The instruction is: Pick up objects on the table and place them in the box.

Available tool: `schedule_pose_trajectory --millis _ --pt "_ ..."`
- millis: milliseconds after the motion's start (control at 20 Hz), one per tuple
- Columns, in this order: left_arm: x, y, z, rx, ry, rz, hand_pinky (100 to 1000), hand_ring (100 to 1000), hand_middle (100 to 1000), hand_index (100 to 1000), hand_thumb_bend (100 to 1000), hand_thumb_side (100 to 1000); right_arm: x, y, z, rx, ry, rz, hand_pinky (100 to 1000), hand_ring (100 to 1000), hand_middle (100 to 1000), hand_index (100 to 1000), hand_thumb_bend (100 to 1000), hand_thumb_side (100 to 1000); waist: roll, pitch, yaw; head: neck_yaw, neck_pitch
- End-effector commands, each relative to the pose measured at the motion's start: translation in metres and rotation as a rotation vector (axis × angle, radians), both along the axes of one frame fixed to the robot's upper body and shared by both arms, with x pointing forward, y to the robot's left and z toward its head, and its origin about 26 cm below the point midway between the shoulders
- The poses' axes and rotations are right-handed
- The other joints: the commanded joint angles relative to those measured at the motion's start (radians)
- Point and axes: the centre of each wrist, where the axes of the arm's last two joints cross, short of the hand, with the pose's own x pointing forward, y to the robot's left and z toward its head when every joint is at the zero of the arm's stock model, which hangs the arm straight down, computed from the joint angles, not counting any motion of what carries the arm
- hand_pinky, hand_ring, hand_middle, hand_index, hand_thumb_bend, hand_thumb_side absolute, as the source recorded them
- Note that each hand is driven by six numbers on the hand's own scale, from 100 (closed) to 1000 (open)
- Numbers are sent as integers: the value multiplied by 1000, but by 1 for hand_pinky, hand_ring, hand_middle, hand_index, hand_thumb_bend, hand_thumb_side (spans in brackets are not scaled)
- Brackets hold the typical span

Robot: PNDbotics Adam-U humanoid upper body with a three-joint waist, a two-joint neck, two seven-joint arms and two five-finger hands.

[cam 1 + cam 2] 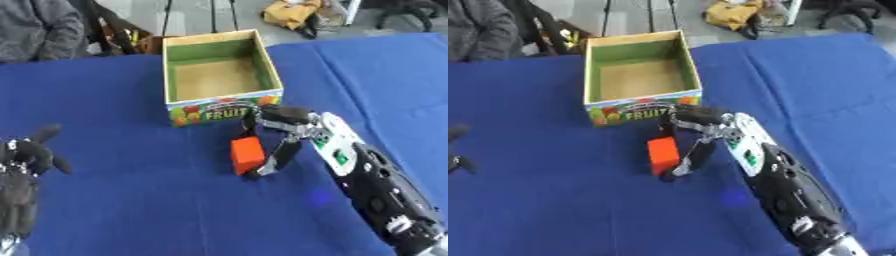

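Pinching orange block (247, 154), right hand (282, 131) just before box (222, 105)

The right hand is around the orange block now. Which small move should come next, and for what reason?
Probably a short lift straight up. The right hand has its fingers curled round the orange block, which seems to sit low on the blue table, just in front of the box. The box's front wall rises above the block, so it likely must gain height before moving forward.
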Motion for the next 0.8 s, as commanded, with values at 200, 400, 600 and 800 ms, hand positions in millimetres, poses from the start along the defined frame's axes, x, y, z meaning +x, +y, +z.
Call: schedule_pose_trajectory --millis 200,400,600,800 --pt "1 2 9 13 -33 -1 390 827 308 469 431 832 2 -6 5 -129 -16 110 553 364 307 186 499 285 -2 -17 -1 -3 1" --pt "1 2 9 14 -33 0 390 827 308 469 430 832 2 -7 6 -113 -27 96 551 361 301 157 469 285 -2 -19 -2 -2 1" --pt "0 2 9 13 -33 1 390 827 308 470 430 832 3 -9 8 -94 -35 87 577 389 324 172 425 239 -3 -20 0 -1 2" --pt "0 2 8 14 -31 3 390 827 308 470 430 832 3 -15 15 -69 -52 67 602 417 350 184 138 100 -3 -24 0 -1 3"
